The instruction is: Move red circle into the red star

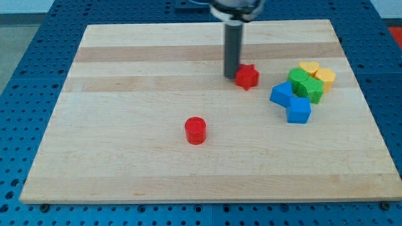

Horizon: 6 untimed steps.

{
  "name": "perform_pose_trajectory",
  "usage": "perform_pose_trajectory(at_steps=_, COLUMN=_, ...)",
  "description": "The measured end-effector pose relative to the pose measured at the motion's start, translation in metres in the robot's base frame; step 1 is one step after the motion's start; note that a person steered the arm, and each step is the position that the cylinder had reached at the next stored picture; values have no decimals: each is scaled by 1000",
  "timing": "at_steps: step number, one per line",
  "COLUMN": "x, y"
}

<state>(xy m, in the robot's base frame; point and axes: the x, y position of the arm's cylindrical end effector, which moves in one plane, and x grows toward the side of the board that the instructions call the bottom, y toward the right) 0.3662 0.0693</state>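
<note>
The pale wooden board (125,157) carries a red circle (195,130) near its middle and a red star (247,76) toward the view's upper right. Farther right, clustered together, lie two blue blocks (291,103), two green blocks (306,85) and two yellow blocks (318,73).

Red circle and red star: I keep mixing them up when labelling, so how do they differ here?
The red circle is a round cylinder; the red star has a pointed outline. The circle stands alone near the board's middle; the star sits higher and further to the view's right, close to the other blocks. My tip is right beside the star's left edge, far from the circle. Both are red.
</note>
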Motion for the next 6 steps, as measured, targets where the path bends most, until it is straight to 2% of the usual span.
perform_pose_trajectory(at_steps=2, x=0, y=94)
perform_pose_trajectory(at_steps=3, x=1, y=97)
perform_pose_trajectory(at_steps=4, x=1, y=65)
perform_pose_trajectory(at_steps=6, x=2, y=-58)
